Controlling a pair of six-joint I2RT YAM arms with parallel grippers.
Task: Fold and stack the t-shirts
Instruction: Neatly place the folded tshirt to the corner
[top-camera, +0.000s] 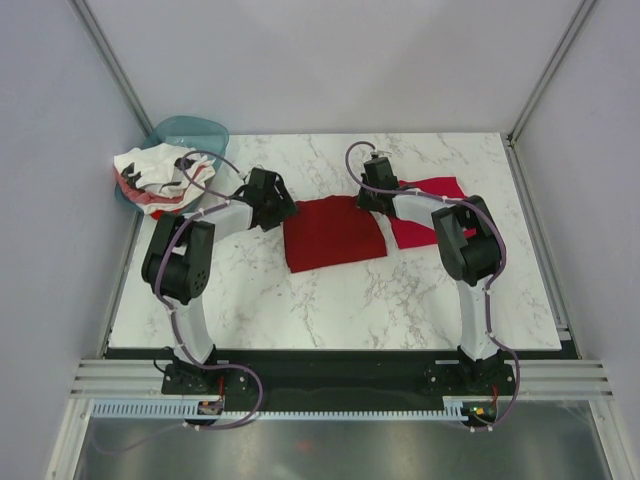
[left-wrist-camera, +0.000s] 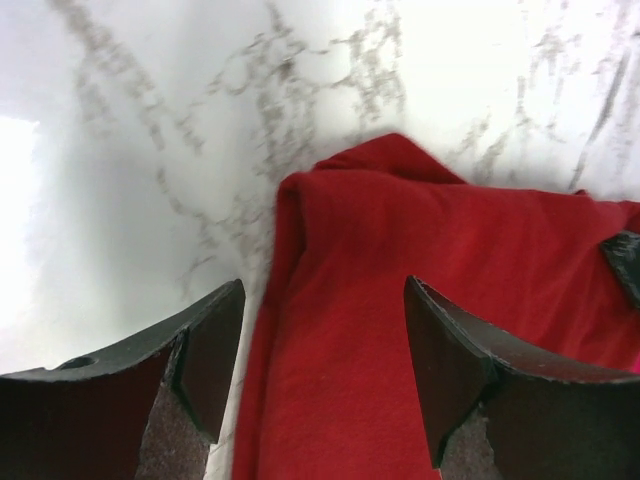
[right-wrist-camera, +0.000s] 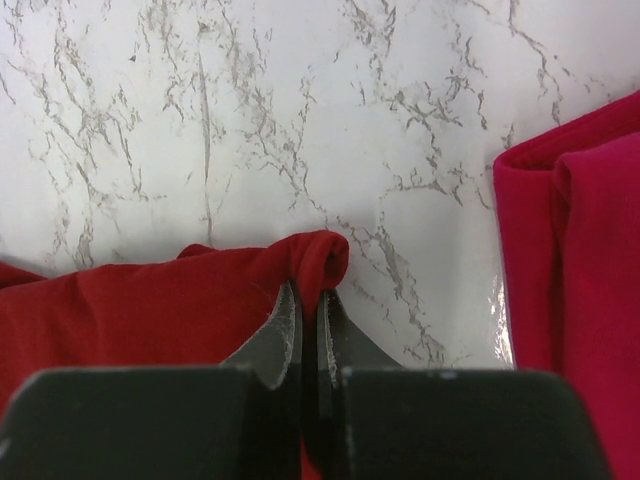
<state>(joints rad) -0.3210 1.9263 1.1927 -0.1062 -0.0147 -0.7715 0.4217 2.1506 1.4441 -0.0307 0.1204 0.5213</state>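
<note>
A folded dark maroon-red t-shirt (top-camera: 332, 232) lies at the table's middle. My left gripper (top-camera: 283, 211) is open over its left edge, fingers straddling the cloth (left-wrist-camera: 340, 350) without holding it. My right gripper (top-camera: 367, 197) is shut on the shirt's far right corner, a pinched fold (right-wrist-camera: 318, 262) between the fingers. A folded crimson-pink t-shirt (top-camera: 425, 210) lies to the right, partly under the right arm; it also shows in the right wrist view (right-wrist-camera: 580, 290). White t-shirts with black and red marks (top-camera: 152, 172) are heaped in the basin.
A teal translucent basin (top-camera: 195, 132) stands at the table's far left corner. Grey walls and metal posts enclose the marble table (top-camera: 330, 300). The arms' bases sit at the near edge.
</note>
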